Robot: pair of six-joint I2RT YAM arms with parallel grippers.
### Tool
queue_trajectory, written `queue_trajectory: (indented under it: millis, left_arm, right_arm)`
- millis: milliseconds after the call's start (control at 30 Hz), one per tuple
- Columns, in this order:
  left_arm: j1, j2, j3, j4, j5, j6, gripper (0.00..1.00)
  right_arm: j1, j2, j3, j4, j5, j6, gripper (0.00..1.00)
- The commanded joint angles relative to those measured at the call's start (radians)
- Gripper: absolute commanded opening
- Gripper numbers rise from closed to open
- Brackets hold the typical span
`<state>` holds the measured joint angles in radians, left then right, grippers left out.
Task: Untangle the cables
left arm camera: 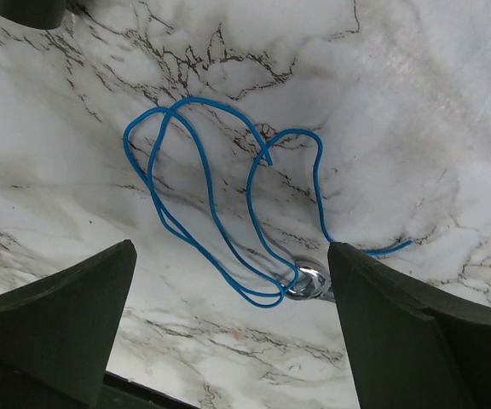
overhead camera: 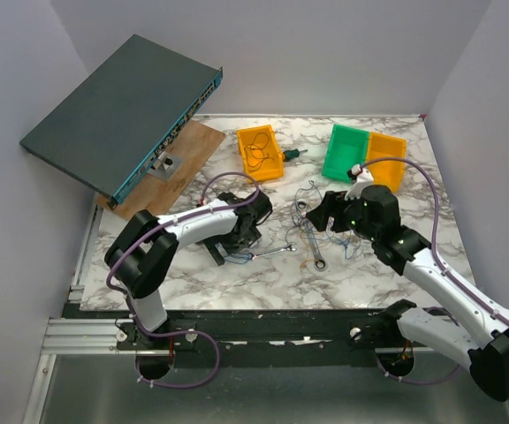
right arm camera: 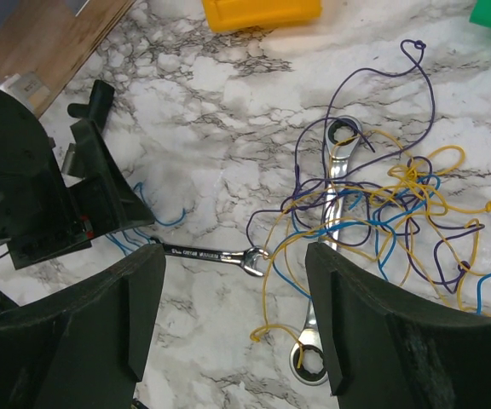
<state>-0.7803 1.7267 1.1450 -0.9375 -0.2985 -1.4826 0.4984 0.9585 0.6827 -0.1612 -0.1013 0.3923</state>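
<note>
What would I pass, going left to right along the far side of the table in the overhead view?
dark flat box → orange bin → green bin → second orange bin, right beside the green one

Silver wrench [right arm camera: 207, 254] near second wrench [right arm camera: 332, 175] on marble table [overhead camera: 237, 283]; orange bin [overhead camera: 261, 152], green bin [overhead camera: 345, 152], grey box [overhead camera: 122, 110] beyond.

No text can be read; the wrench [right arm camera: 207, 255] perhaps bears stamped marks, too blurred.
</note>
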Motion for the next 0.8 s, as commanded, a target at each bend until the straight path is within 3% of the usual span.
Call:
queue_trajectory:
  millis: [0,167,233,300,533,767]
  left_arm:
    - [-0.004,0.039,-0.019,0.04,0.028,-0.049,0.99]
    - [-0.002,0.01,-0.098,0.112,0.006,-0.084,0.94]
    - [0.002,0.011,-0.111,0.122,0.005,-0.09,0.85]
    - [0.009,0.021,-0.105,0.107,0.003,-0.091,0.6]
    - [0.007,-0.03,-0.106,0.074,-0.07,-0.061,0.0]
    - [-0.051,-0.133,-0.02,0.073,-0.195,0.182,0.0]
  right_arm:
    - [0.006,-0.025,-0.013,0.024,-0.035,0.001,0.74]
    - [0.006,-0.037,-0.021,0.023,-0.038,0.002,0.74]
    - [0.006,-0.042,-0.023,0.023,-0.04,0.005,0.73]
    - [0.006,-0.043,-0.025,0.023,-0.038,0.006,0.73]
    - [0.006,-0.028,-0.028,0.022,-0.052,0.008,0.72]
    - [0.006,-0.047,-0.037,0.021,-0.019,0.045,0.71]
